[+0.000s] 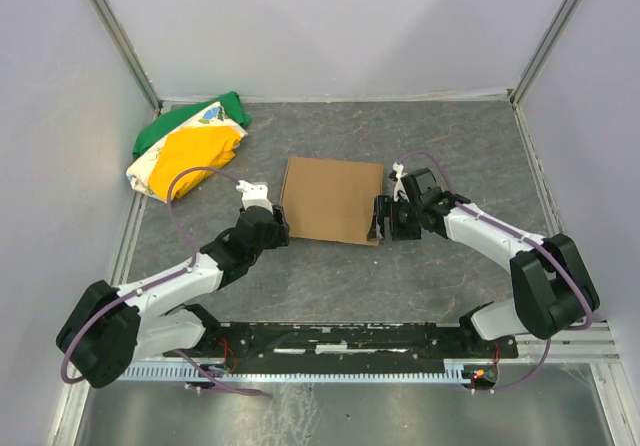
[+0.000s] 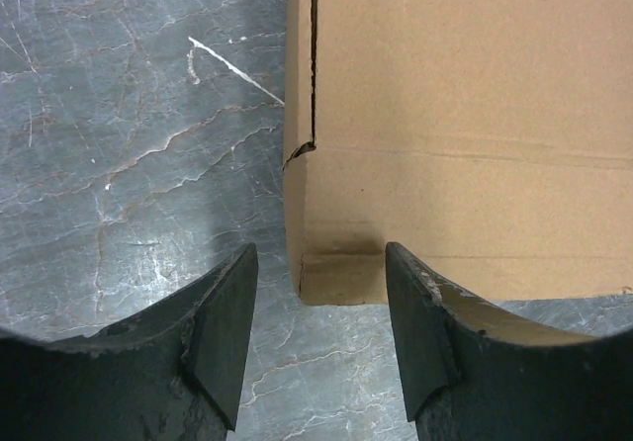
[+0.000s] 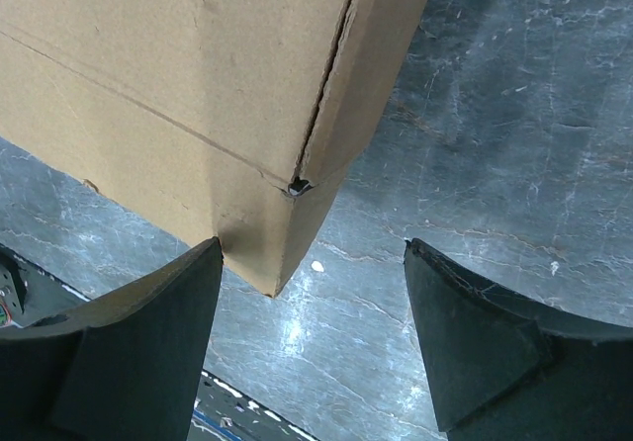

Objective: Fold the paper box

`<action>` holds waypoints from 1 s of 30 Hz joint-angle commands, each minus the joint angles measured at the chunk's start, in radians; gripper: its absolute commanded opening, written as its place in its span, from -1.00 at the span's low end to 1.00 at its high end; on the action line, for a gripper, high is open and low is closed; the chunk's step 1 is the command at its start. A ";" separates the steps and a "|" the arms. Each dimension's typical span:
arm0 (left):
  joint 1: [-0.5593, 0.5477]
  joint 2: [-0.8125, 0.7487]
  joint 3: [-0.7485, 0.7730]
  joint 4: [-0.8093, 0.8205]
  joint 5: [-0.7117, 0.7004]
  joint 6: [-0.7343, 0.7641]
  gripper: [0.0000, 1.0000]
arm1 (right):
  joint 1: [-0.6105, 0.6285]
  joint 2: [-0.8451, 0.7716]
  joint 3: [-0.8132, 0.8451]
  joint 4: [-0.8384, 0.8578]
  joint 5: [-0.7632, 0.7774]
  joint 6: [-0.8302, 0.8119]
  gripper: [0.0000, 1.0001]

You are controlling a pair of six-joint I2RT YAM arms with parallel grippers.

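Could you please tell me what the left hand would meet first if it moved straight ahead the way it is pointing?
Most likely the near corner of the brown corrugated cardboard box, which lies just ahead, in line with the gap of the open left hand; depth is unclear.

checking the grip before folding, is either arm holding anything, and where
Nothing is held: the left and right jaws stand open, one at each near corner of the paper box.
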 commanded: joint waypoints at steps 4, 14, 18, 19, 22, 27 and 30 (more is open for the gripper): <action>-0.005 0.024 0.004 0.107 0.000 0.041 0.21 | 0.006 0.007 0.039 0.035 0.006 -0.004 0.64; -0.005 0.091 0.000 0.139 0.004 0.043 0.19 | 0.006 0.011 0.038 0.033 0.008 -0.008 0.64; -0.004 0.101 -0.001 0.148 0.004 0.034 0.19 | 0.005 0.014 0.038 0.033 0.010 -0.010 0.63; -0.004 0.100 -0.001 0.148 0.005 0.031 0.18 | 0.005 0.014 0.038 0.035 0.009 -0.010 0.63; -0.003 0.091 -0.001 0.151 0.020 0.016 0.17 | 0.005 0.012 0.035 0.041 -0.003 -0.009 0.63; -0.003 0.070 0.022 0.113 0.046 0.000 0.16 | 0.008 0.015 0.034 0.051 -0.037 -0.008 0.63; -0.003 0.057 0.039 0.083 0.074 -0.010 0.16 | 0.013 0.016 0.035 0.055 -0.054 -0.008 0.64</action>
